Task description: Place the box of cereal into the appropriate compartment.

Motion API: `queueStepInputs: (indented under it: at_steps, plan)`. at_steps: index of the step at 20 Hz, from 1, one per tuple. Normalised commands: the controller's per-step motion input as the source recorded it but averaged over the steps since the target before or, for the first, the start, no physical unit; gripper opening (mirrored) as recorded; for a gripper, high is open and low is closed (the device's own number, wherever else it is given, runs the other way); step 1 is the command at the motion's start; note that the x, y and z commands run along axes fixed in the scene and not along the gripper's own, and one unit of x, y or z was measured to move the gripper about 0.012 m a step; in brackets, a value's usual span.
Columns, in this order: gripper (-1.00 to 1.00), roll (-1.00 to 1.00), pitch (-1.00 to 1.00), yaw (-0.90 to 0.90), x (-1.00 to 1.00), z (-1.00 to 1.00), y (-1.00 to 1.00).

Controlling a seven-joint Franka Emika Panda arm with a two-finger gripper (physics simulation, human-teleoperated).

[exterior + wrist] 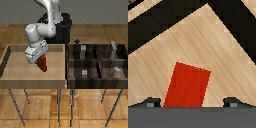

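Box of cereal [44, 63] is gripped between the fingers [41, 61], held over the light tan tray [10, 75]. In the wrist view its near edge [187, 86] is cut off by the gripper body; only fingertip stubs [150, 102] are visible. Dark four-part bin [97, 75] is well apart.

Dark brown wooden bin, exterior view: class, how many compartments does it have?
4: far one and near one toward the exterior view's left, far one and near one toward its right. None appears hidden.
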Motion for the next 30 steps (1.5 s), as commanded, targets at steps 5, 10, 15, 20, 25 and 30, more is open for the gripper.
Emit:
queueStepInputs:
  at_steps: [5,10,15,20,25,30]
  plan:
    - [-1.00,0.00,0.00,0.00,0.00,-0.60,0.00]
    - [-1.00,0.00,0.00,0.00,0.00,0.00,0.00]
    - [-1.00,0.00,0.00,0.00,0.00,0.20,0.00]
    - [-1.00,0.00,0.00,0.00,0.00,1.00,0.00]
    - [-1.00,0.00,0.00,0.00,-0.60,0.40,0.00]
    - [-1.00,0.00,0.00,0.00,-1.00,0.00,0.00]
